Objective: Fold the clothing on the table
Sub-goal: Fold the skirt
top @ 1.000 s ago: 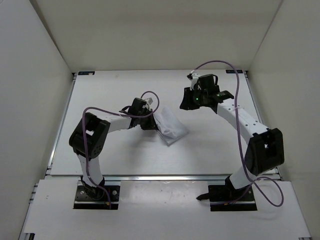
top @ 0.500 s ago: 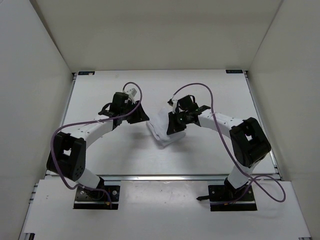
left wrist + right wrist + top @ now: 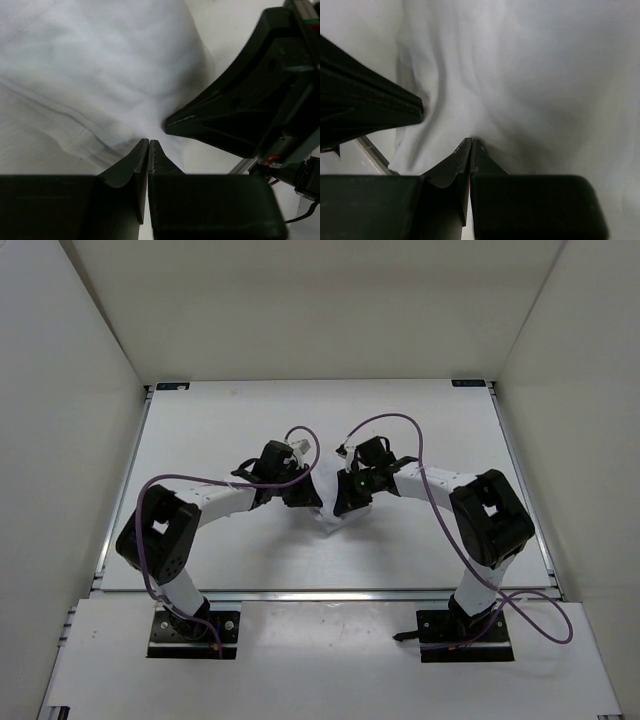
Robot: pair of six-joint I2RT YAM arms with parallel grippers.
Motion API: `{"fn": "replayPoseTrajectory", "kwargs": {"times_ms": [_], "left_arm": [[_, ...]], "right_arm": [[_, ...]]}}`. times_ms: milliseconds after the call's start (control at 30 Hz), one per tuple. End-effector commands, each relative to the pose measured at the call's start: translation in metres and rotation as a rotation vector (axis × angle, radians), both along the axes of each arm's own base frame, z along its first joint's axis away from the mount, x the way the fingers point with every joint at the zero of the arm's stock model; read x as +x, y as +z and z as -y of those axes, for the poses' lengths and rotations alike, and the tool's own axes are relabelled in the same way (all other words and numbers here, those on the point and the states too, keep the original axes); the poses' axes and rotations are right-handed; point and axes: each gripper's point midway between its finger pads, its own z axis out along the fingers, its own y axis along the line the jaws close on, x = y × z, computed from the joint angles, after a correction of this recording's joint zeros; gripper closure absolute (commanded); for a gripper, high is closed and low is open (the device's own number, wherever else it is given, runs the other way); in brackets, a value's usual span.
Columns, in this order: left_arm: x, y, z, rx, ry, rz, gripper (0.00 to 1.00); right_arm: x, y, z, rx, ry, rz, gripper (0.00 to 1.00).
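The white clothing [image 3: 327,514] lies bunched in the middle of the table [image 3: 220,550], mostly hidden between the two grippers. My left gripper [image 3: 309,496] comes in from the left, my right gripper [image 3: 341,504] from the right, their tips nearly meeting. In the left wrist view the jaws [image 3: 149,141] are shut at a gathered crease of the clothing [image 3: 100,65], with the right gripper's black finger [image 3: 235,115] close by. In the right wrist view the jaws [image 3: 471,140] are shut where the clothing's [image 3: 520,75] folds converge, with the left gripper's finger [image 3: 365,105] at the left.
White walls [image 3: 90,390] enclose the table on three sides, and a silver rail [image 3: 330,592] runs along its near edge. Purple cables [image 3: 400,425] loop above both arms. Bare white tabletop surrounds the bunched cloth.
My left gripper swung away to the back left, then came back to the clothing and closed. The right gripper reached in and shut on it. The cloth has been gathered into a smaller bunch.
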Motion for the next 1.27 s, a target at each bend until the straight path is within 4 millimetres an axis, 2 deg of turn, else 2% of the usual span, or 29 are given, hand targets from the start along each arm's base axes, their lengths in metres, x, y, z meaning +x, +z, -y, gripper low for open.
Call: {"fn": "replayPoseTrajectory", "kwargs": {"times_ms": [0, 100, 167, 233, 267, 367, 400, 467, 500, 533, 567, 600, 633, 700, 733, 767, 800, 833, 867, 933, 1000, 1100, 1233], "left_arm": [[-0.004, 0.007, 0.018, -0.051, -0.027, 0.020, 0.91], [-0.019, -0.017, 0.017, 0.037, -0.052, -0.020, 0.95], [-0.026, -0.030, 0.009, 0.066, -0.051, -0.054, 0.96], [-0.030, -0.033, 0.002, 0.060, -0.047, -0.076, 0.96], [-0.028, -0.026, 0.002, 0.053, -0.046, -0.060, 0.96], [-0.032, -0.017, -0.004, 0.075, -0.066, -0.041, 0.92], [-0.030, -0.007, -0.006, 0.074, -0.062, -0.034, 0.90], [-0.026, 0.004, -0.015, 0.082, -0.061, -0.015, 0.79], [-0.023, 0.015, -0.020, 0.084, -0.054, -0.010, 0.60], [-0.018, 0.023, -0.027, 0.096, -0.034, 0.011, 0.41], [-0.012, 0.030, -0.042, 0.126, 0.005, 0.030, 0.37], [-0.004, 0.033, -0.057, 0.150, 0.041, 0.052, 0.18], [0.001, 0.044, -0.071, 0.176, 0.061, 0.082, 0.02], [0.011, 0.054, -0.099, 0.284, 0.113, 0.135, 0.01], [0.009, 0.060, -0.110, 0.343, 0.107, 0.151, 0.01], [0.005, 0.053, -0.128, 0.436, 0.125, 0.127, 0.02], [0.009, 0.056, -0.136, 0.501, 0.119, 0.158, 0.01], [0.002, 0.051, -0.143, 0.553, 0.094, 0.141, 0.01], [-0.001, 0.047, -0.155, 0.612, 0.109, 0.125, 0.01], [-0.013, 0.035, -0.165, 0.649, 0.095, 0.079, 0.02], [-0.021, 0.031, -0.167, 0.638, 0.099, 0.065, 0.01], [-0.036, 0.023, -0.168, 0.605, 0.101, 0.065, 0.01], [-0.049, 0.017, -0.170, 0.571, 0.109, 0.062, 0.01]], "right_arm": [[0.006, -0.010, 0.005, -0.007, -0.011, 0.004, 1.00], [0.020, -0.001, 0.012, 0.000, -0.036, 0.042, 1.00], [0.036, 0.002, 0.027, -0.001, -0.079, 0.058, 1.00], [0.046, 0.014, 0.033, 0.034, -0.097, 0.054, 0.98], [0.048, 0.016, 0.036, 0.051, -0.102, 0.039, 0.96], [0.063, 0.050, 0.044, 0.100, -0.131, 0.103, 0.89], [0.065, 0.064, 0.044, 0.119, -0.130, 0.134, 0.84], [0.066, 0.086, 0.044, 0.151, -0.112, 0.190, 0.73], [0.067, 0.102, 0.048, 0.162, -0.120, 0.234, 0.63], [0.063, 0.104, 0.047, 0.165, -0.104, 0.242, 0.50], [0.062, 0.114, 0.051, 0.145, -0.099, 0.281, 0.43], [0.067, 0.114, 0.058, 0.087, -0.123, 0.321, 0.42], [0.066, 0.114, 0.064, 0.047, -0.146, 0.326, 0.43], [0.069, 0.103, 0.087, -0.083, -0.226, 0.353, 0.42], [0.064, 0.097, 0.097, -0.108, -0.252, 0.334, 0.41], [0.063, 0.089, 0.109, -0.146, -0.289, 0.316, 0.41], [0.063, 0.083, 0.121, -0.166, -0.326, 0.298, 0.42], [0.054, 0.072, 0.129, -0.182, -0.341, 0.251, 0.44], [0.053, 0.070, 0.142, -0.193, -0.376, 0.233, 0.46], [0.044, 0.057, 0.163, -0.228, -0.436, 0.192, 0.48], [0.035, 0.049, 0.175, -0.264, -0.465, 0.177, 0.46], [0.027, 0.050, 0.180, -0.273, -0.474, 0.201, 0.40], [0.017, 0.049, 0.167, -0.226, -0.462, 0.201, 0.37]]}}
